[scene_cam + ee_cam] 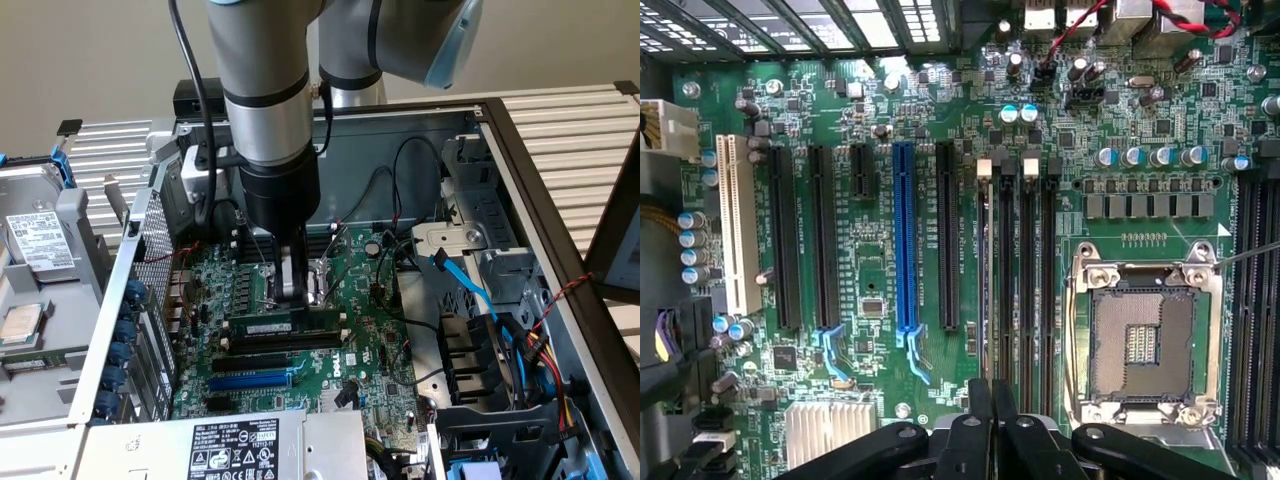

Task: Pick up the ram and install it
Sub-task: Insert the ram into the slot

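The ram (pixel 280 326) is a long green stick with a white label. It stands on edge in the black memory slot nearest the expansion slots, on the motherboard (pixel 375 345). In the wrist view the ram (pixel 985 275) is a thin edge in that outermost slot, beside three bare black memory slots (pixel 1026 270). My gripper (pixel 292 296) hangs straight down just above the stick's top edge. Its two black fingers are slightly apart, with nothing visibly between them. The gripper (pixel 991 388) lines up with the ram's slot. Whether the tips touch the stick cannot be told.
A blue expansion slot (pixel 904 240) and black ones lie beside the memory slots, with the open CPU socket (pixel 1143 345) on the other side. A drive cage (pixel 480 370) with blue cables (pixel 470 285) stands at the exterior view's right. The case wall (pixel 135 290) rises at its left.
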